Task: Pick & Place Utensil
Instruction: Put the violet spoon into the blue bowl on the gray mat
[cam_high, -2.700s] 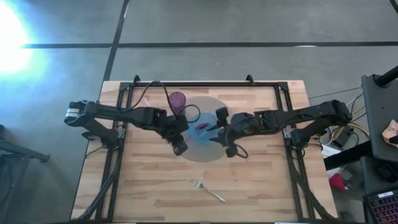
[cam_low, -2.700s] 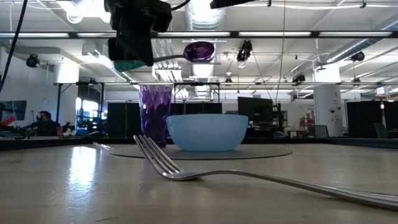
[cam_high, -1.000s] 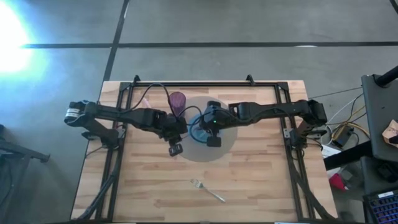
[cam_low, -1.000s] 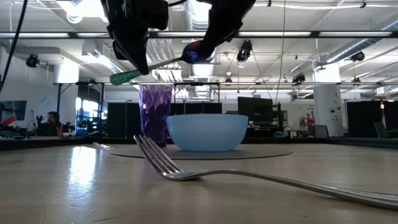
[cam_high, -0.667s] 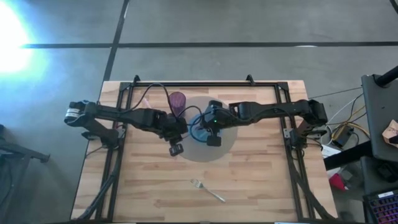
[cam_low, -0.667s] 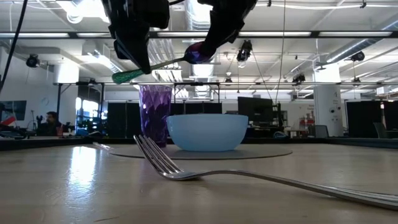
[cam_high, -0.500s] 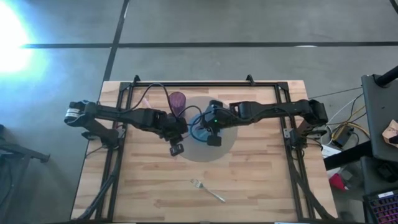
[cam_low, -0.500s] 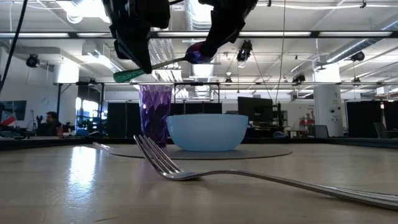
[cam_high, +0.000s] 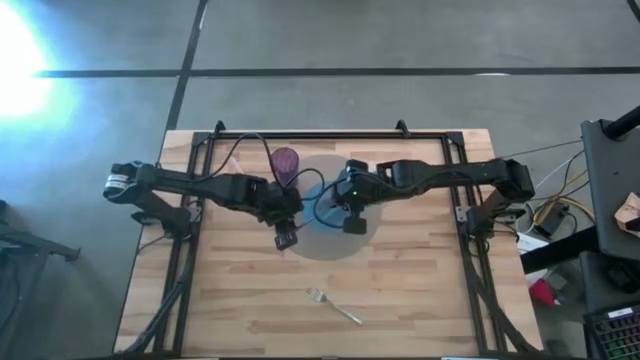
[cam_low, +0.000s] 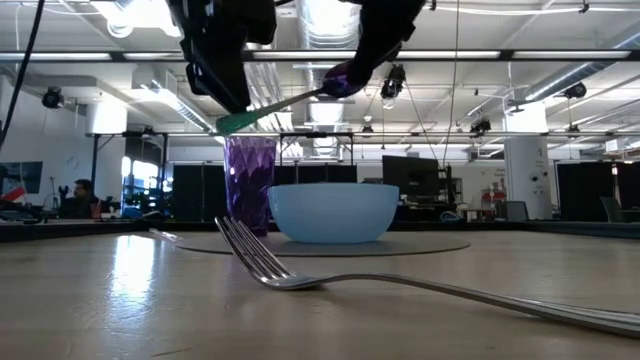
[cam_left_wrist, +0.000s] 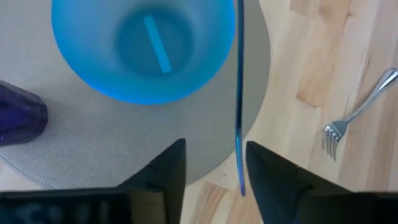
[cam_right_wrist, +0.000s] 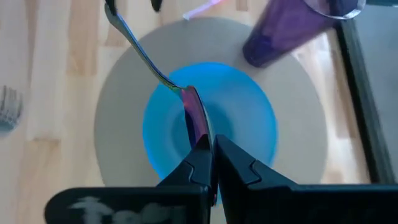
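A spoon (cam_low: 290, 100) with a purple bowl and a teal handle end hangs in the air above the blue bowl (cam_high: 322, 205), which stands on a round grey mat (cam_high: 330, 245). My right gripper (cam_right_wrist: 210, 146) is shut on the spoon. My left gripper (cam_left_wrist: 214, 149) is open to the left of the blue bowl. The spoon's handle (cam_left_wrist: 239, 124) runs between its fingers, close to one of them; I cannot tell whether it touches. A metal fork (cam_high: 335, 306) lies on the wood near the front edge. My right gripper pinches the spoon's bowl (cam_right_wrist: 194, 115) between its two fingers, which come from above and point down. The spoon is lifted clear over the blue bowl. It is tilted, and its handle end (cam_low: 235, 123) slants down toward the table's left.
A purple cup (cam_high: 286, 162) stands on the mat's far left rim, just behind the left gripper. A black frame (cam_high: 330, 133) runs along the table's far edge and both sides. Bare wood lies around the fork at the front.
My right gripper has come down, shut on the spoon and drawn it a little toward the table's right edge. The spoon's teal handle end has slid to the right but is still at my left gripper, which has stayed nearly in place.
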